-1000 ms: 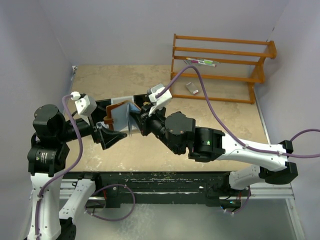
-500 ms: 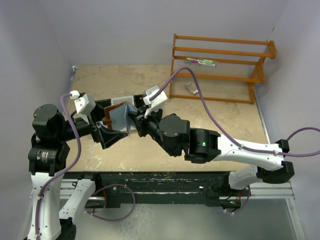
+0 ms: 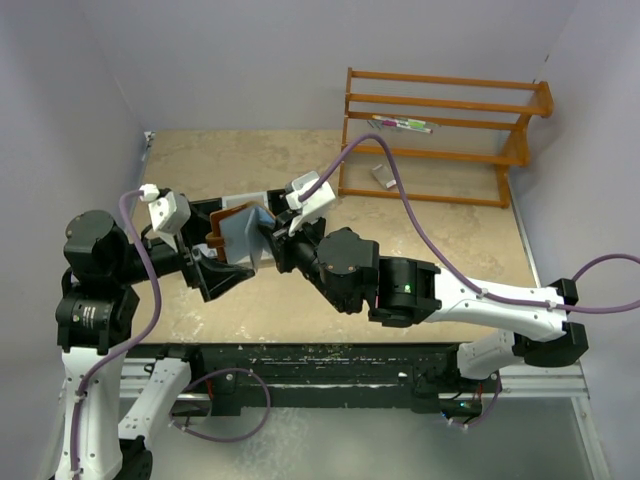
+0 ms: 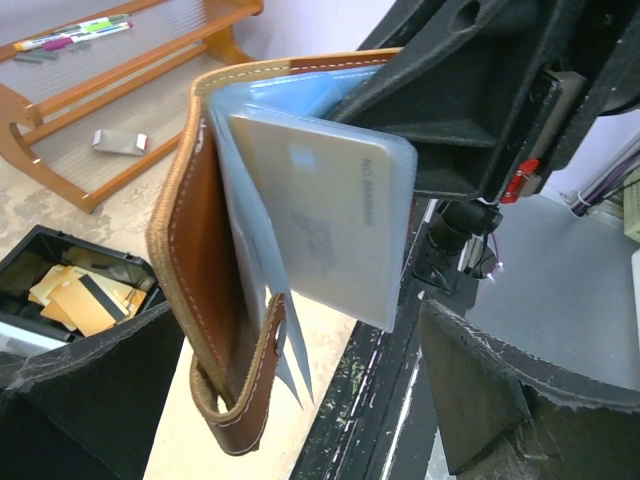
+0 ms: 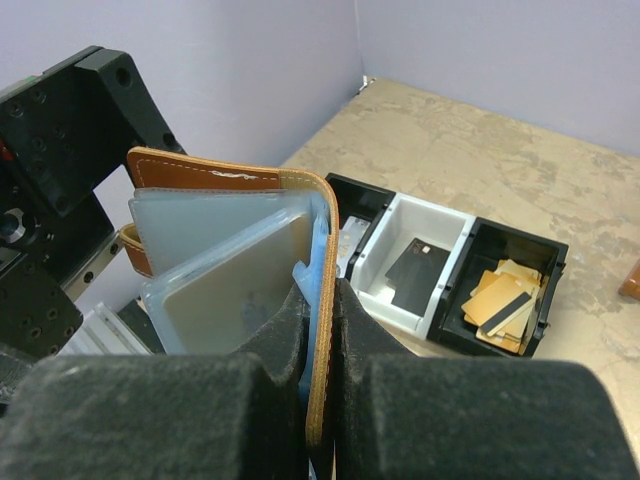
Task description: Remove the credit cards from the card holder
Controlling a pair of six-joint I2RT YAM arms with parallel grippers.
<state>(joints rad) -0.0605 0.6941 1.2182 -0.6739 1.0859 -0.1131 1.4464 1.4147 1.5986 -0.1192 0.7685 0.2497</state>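
The brown leather card holder (image 3: 228, 230) hangs open in the air between both arms. My right gripper (image 5: 320, 300) is shut on its leather cover edge (image 5: 322, 330), next to a light blue sleeve. A pale tan credit card (image 4: 325, 215) sits in a clear sleeve that fans out from the holder (image 4: 190, 250); the same card (image 5: 235, 290) shows in the right wrist view. My left gripper (image 4: 300, 410) is open, its fingers wide on either side below the holder's snap tab (image 4: 245, 400), touching nothing. From above, the left gripper (image 3: 218, 248) straddles the holder's left end and the right gripper (image 3: 272, 245) holds its right side.
A black-and-white three-compartment tray (image 5: 430, 205) stands on the table beneath, with a dark card (image 5: 415, 265) in the white bin and orange-yellow pieces (image 5: 505, 300) in a black one. An orange wooden rack (image 3: 440, 130) with markers (image 3: 403, 125) stands at the back right.
The right gripper has stayed in place, still gripping the holder. The left gripper has risen a little and stays open.
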